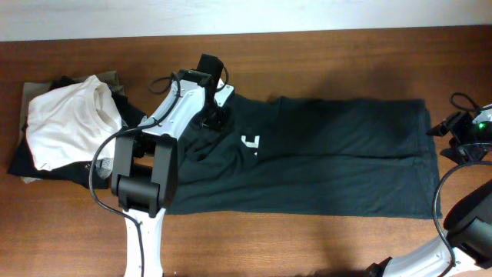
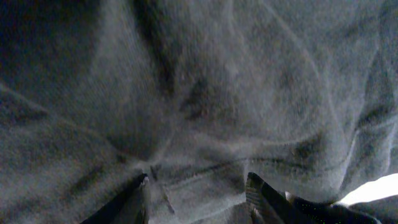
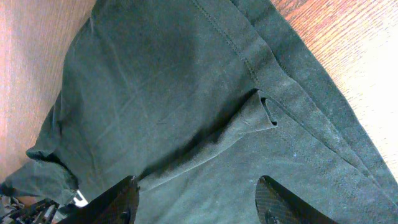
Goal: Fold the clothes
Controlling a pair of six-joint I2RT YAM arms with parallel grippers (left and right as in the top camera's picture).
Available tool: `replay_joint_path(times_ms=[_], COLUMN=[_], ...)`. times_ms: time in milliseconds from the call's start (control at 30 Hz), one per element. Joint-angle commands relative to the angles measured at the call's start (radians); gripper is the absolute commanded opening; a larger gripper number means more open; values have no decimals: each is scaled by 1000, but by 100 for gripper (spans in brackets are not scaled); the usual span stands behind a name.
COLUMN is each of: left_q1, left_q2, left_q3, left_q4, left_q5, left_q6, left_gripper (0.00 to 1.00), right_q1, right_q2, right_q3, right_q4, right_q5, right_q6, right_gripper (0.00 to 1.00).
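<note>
Jaws on my left gripper [image 2: 198,200] stand apart, 1 fingertip on each side of a strip of rumpled dark cloth, and I see nothing pinched between them. My right gripper [image 3: 199,199] is released too, its 2 fingertips spread wide above flat fabric.

The T-shirt [image 1: 330,154] lies spread lengthwise across the middle of the table [image 1: 307,46], with its straight hem at the right end and a scrap of white print [image 1: 250,142] showing near its left part. From overhead, my left gripper sits down on the creased left end of the shirt, just left of that print. My right gripper hangs just beside the hem at the right edge. Through the right wrist camera I see the stitched hem running diagonally, 1 small pucker in it, and bare wood past it.

At the far left, a white shirt [image 1: 65,123] rests on a stack of dark garments [image 1: 31,163].
</note>
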Motion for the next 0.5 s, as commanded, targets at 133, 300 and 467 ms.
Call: replay_joint_path(times_ms=[133,300,467], left_q1=[-3,0,0], left_q2=[9,-14,-30], left_q3=[-40,68,235], left_q4=[-6,-55,-235], left_q5=[87,87,3], left_q6=[13,9,9], left_gripper=[16,0,21], right_q1=[1,1,1], right_q2=[-10,-10,-10], right_q3=[14,14,14], right_q4=[-1,3,26], right_q5=[6,6,6], right_q6=[-10,-10,-7], right_gripper=[64,64,65])
